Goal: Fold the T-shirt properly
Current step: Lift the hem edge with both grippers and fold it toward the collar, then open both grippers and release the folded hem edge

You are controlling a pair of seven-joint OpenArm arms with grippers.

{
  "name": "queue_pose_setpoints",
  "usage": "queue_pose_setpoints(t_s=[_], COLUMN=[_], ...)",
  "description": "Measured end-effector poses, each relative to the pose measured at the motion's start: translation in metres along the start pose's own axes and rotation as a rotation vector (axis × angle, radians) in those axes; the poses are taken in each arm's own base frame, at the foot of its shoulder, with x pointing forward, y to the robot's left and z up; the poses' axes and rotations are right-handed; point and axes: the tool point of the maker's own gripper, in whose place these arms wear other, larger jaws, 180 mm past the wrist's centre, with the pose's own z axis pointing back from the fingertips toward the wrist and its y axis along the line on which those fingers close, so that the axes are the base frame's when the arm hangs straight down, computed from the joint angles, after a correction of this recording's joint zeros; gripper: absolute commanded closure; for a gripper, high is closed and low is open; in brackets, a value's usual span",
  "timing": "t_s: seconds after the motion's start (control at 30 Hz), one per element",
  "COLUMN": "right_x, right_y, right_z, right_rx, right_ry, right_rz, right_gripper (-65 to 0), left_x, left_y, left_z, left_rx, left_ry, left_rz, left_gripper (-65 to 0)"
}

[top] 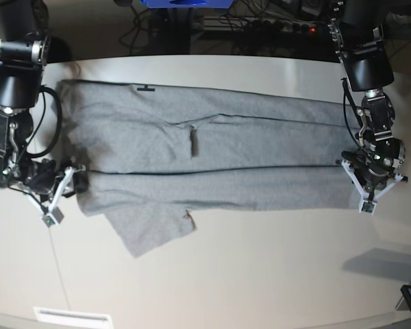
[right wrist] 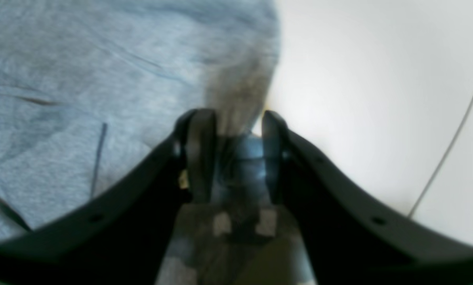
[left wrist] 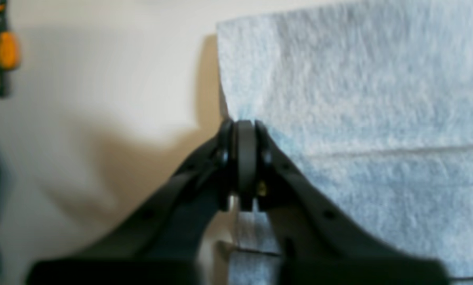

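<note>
Across the tabletop (top: 260, 274) the T-shirt (top: 219, 157) lies flat, its long axis running between the 2 arms. Right hand (top: 74, 179) sits at 1 end, jaws apart around a fabric edge; left hand (top: 353, 179) touches the opposite end, jaws nearly together, grip unclear.

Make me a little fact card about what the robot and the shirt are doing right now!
Thing being folded: grey T-shirt, lying across the white table
Shirt shape: long sides already folded in, one sleeve sticking out at the near edge
Left gripper: at the shirt's corner, jaws almost together, fabric edge right at the tips
Right gripper: at the other end, jaws parted with grey fabric between them
Lettering: none visible on the side facing up
</note>
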Motion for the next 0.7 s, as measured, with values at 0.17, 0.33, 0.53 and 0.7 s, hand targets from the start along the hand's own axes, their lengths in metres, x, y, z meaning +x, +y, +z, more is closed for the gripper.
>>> queue_pose_setpoints(t_s=[0.17, 0.33, 0.53, 0.7], right_x=[-0.001, 0.000, 0.023, 0.051], right_y=[0.000, -0.004, -0.020, -0.047], right_z=[-0.001, -0.003, 0.018, 0.059], right_rx=[-0.004, -0.038, -0.126, -0.246], right_ry=[0.000, -0.007, -0.088, -0.195], right_rz=[-0.014, -0.073, -0.116, -0.130], right_gripper=[-37.0, -40.6, -40.6, -40.8], left_x=[-0.001, 0.014, 0.053, 0.071], left_y=[0.001, 0.012, 0.033, 0.049], left_z=[0.001, 0.010, 0.026, 0.032], left_rx=[0.000, 0.033, 0.086, 0.115], left_ry=[-0.001, -0.037, -0.102, -0.114], left_rz=[0.010, -0.001, 0.005, 0.022], left_gripper=[-35.1, -42.0, -42.7, -42.7])
